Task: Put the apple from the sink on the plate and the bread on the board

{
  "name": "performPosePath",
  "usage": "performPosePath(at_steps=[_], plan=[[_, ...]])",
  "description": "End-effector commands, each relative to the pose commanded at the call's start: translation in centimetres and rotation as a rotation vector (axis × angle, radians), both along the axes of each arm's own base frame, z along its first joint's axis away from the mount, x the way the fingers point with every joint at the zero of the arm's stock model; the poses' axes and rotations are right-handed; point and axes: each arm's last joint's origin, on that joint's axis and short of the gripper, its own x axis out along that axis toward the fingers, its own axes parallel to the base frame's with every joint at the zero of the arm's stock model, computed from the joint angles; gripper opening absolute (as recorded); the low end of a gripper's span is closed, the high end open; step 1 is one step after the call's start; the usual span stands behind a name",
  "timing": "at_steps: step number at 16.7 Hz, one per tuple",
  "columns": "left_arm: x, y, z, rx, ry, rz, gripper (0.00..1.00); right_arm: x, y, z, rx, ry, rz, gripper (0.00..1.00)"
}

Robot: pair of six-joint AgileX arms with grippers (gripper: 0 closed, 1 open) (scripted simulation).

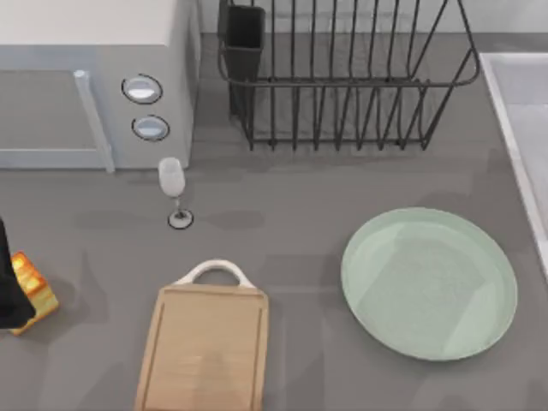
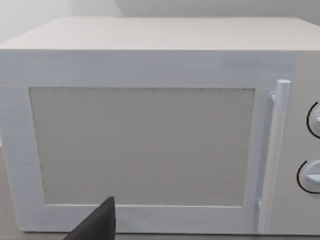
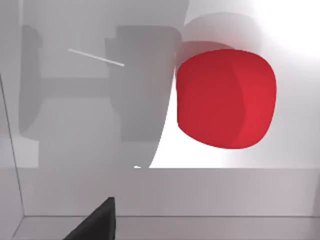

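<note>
The red apple (image 3: pixel 225 97) lies on the pale floor of the sink (image 3: pixel 150 190) in the right wrist view. A dark part of my right gripper (image 3: pixel 95 225) shows at that picture's edge, above the basin and apart from the apple. The sink's rim (image 1: pixel 514 128) runs down the table's right edge. The mint-green plate (image 1: pixel 428 282) sits right of centre and is bare. The wooden board (image 1: pixel 205 347), white handle toward the back, lies near the front and is bare. The bread (image 1: pixel 32 293) sits at the far left, below my left gripper (image 1: pixel 7 282) and apart from it.
A white microwave (image 1: pixel 86 77) fills the back left and faces the left wrist camera (image 2: pixel 150 145). A black wire dish rack (image 1: pixel 342 77) stands at the back centre. A wine glass (image 1: pixel 174 193) stands upright between the microwave and the board.
</note>
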Motion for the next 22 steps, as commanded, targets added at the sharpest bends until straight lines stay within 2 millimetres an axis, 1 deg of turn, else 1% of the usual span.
performPosePath(at_steps=[2, 3, 5, 7, 9, 13, 16, 18, 21, 22], plan=[[0.0, 0.0, 0.0, 0.0, 0.0, 0.0, 1.0, 0.1, 0.2, -0.1, -0.001, -0.001, 0.005, 1.0], [0.0, 0.0, 0.0, 0.0, 0.0, 0.0, 1.0, 0.2, 0.2, -0.5, -0.001, -0.001, 0.005, 1.0], [0.0, 0.0, 0.0, 0.0, 0.0, 0.0, 1.0, 0.5, -0.1, -2.1, -0.002, -0.001, 0.003, 1.0], [0.0, 0.0, 0.0, 0.0, 0.0, 0.0, 1.0, 0.9, -0.5, -4.3, -0.001, -0.002, 0.001, 1.0], [0.0, 0.0, 0.0, 0.0, 0.0, 0.0, 1.0, 1.1, -0.6, -7.0, 0.001, -0.001, 0.001, 1.0], [0.0, 0.0, 0.0, 0.0, 0.0, 0.0, 1.0, 0.8, -0.3, -12.2, 0.002, -0.001, -0.001, 1.0], [0.0, 0.0, 0.0, 0.0, 0.0, 0.0, 1.0, 0.1, -0.1, -14.9, 0.001, 0.0, -0.002, 1.0], [0.0, 0.0, 0.0, 0.0, 0.0, 0.0, 1.0, 0.0, 0.0, -15.5, 0.0, 0.0, 0.0, 1.0], [0.0, 0.0, 0.0, 0.0, 0.0, 0.0, 1.0, 0.0, 0.0, -15.5, 0.0, 0.0, 0.0, 1.0], [0.0, 0.0, 0.0, 0.0, 0.0, 0.0, 1.0, 0.0, 0.0, -15.5, 0.0, 0.0, 0.0, 0.92]])
